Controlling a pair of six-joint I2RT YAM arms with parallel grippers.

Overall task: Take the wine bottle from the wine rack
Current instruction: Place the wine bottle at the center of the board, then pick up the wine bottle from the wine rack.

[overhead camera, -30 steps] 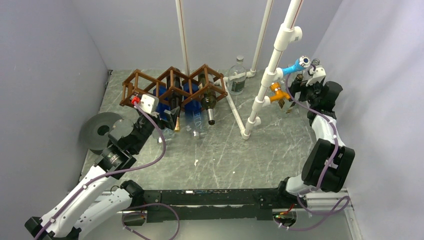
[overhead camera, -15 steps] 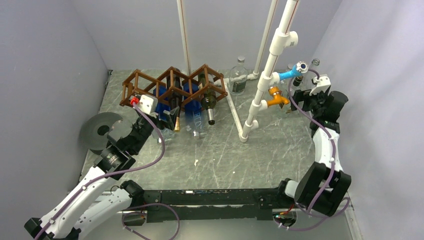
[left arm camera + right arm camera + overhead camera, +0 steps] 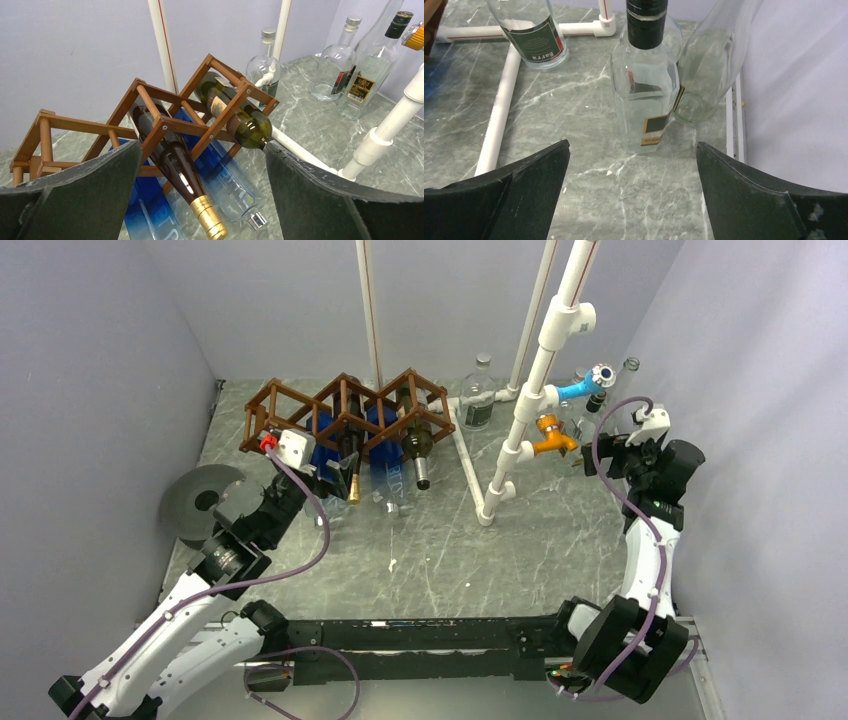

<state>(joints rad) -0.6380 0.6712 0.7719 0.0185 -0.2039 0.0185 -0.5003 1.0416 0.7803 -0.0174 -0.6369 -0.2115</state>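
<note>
A brown wooden wine rack (image 3: 345, 412) is being carried by the grey marble table (image 3: 450, 540), toward its far left corner. A dark wine bottle (image 3: 175, 165) with a gold foil neck is being cradled in a middle cell, with a green bottle (image 3: 235, 115) in a cell to its right. The left pincer (image 3: 201, 144) is being held wide apart near the dark bottle's neck, gripping nothing. The right pincer (image 3: 632, 144), also being held apart and empty, is being pointed toward an upright clear bottle (image 3: 644, 95) near the far right corner.

Left of the white pipe frame (image 3: 515, 445) stands a green-labelled bottle (image 3: 476, 395); right of it, a black-capped bottle (image 3: 644, 100), seemingly empty.
</note>
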